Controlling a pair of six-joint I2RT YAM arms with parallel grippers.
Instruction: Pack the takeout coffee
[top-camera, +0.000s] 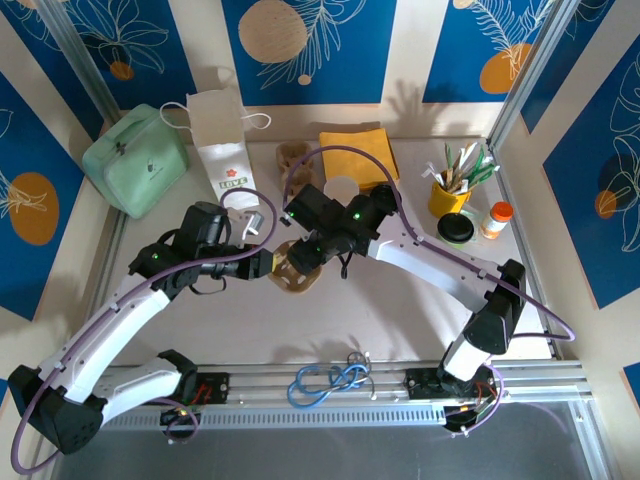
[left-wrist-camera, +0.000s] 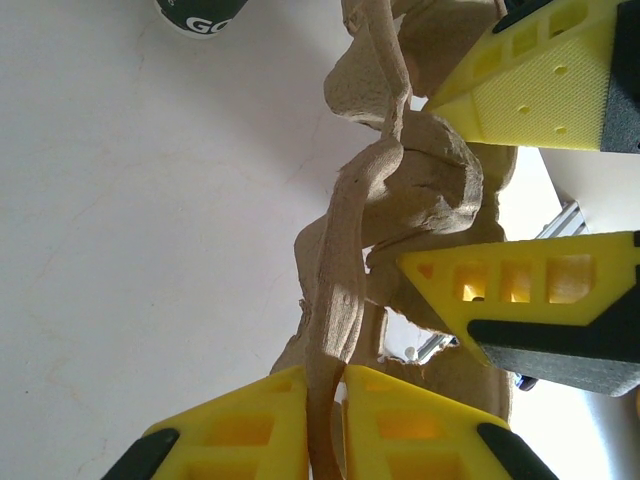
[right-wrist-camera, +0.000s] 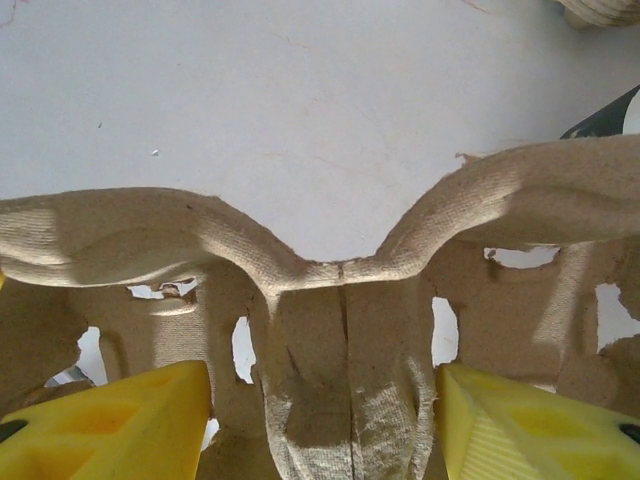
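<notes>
brown pulp cup carrier (top-camera: 296, 282), rim pinched in left gripper (left-wrist-camera: 325, 405), right gripper (right-wrist-camera: 325, 400) jaws apart astride its centre ridge

Two trays (top-camera: 298, 282); one each: paper bag (top-camera: 222, 140), green case (top-camera: 135, 160), napkin stack (top-camera: 357, 152), cup (top-camera: 340, 187), bottle (top-camera: 496, 219), stirrer pot (top-camera: 449, 197), black lid (top-camera: 456, 229).

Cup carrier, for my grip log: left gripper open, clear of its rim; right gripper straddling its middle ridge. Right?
No: the left gripper is shut on the rim of the cup carrier, per the left wrist view. The right gripper straddles its middle ridge.
</notes>
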